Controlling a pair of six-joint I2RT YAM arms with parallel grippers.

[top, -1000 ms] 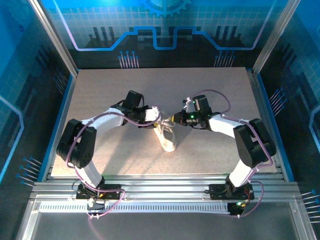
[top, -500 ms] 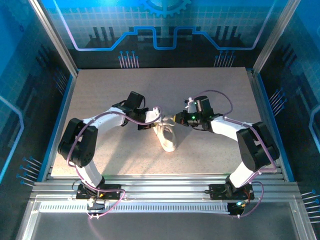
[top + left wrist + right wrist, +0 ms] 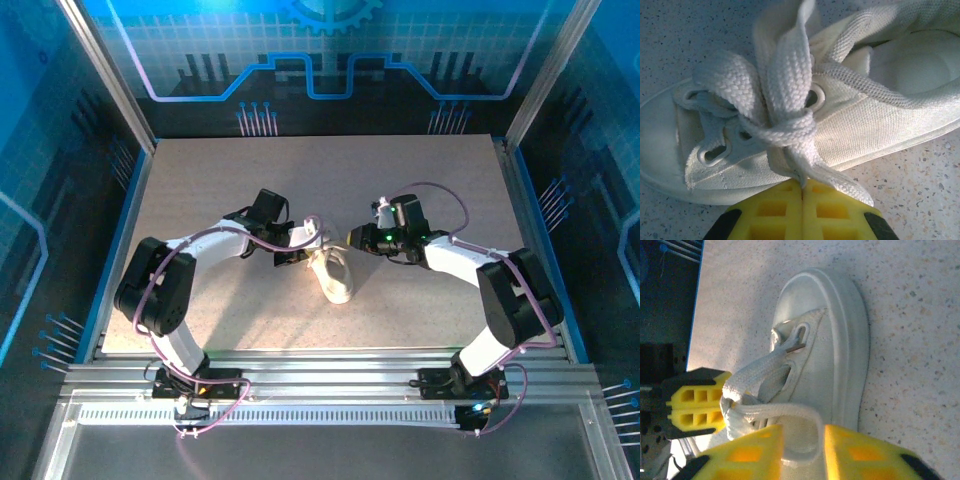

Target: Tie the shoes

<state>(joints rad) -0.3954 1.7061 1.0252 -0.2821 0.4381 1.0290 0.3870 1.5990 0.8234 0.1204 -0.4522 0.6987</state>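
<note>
Sneaker [image 3: 337, 278] mid-frame, my left hand [image 3: 802, 190] clamped on its lace [image 3: 785, 75] (knotted once), right hand [image 3: 804, 439] narrowly parted around a loop [image 3: 807, 416].

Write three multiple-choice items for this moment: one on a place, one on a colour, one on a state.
1. Where is the sneaker?
A) at the far left corner
B) in the middle of the table, between the left gripper and the right gripper
C) at the near right edge

2. What colour are the gripper fingers?
A) red
B) green
C) yellow

3. How does the left gripper stand?
A) shut on a lace
B) wide open above the toe
C) shut on the sole

Answers:
1 B: the top view shows the sneaker at the centre with a gripper on each side.
2 C: both wrist views show yellow fingers.
3 A: in the left wrist view its fingers meet with the lace pinched between them.
</note>
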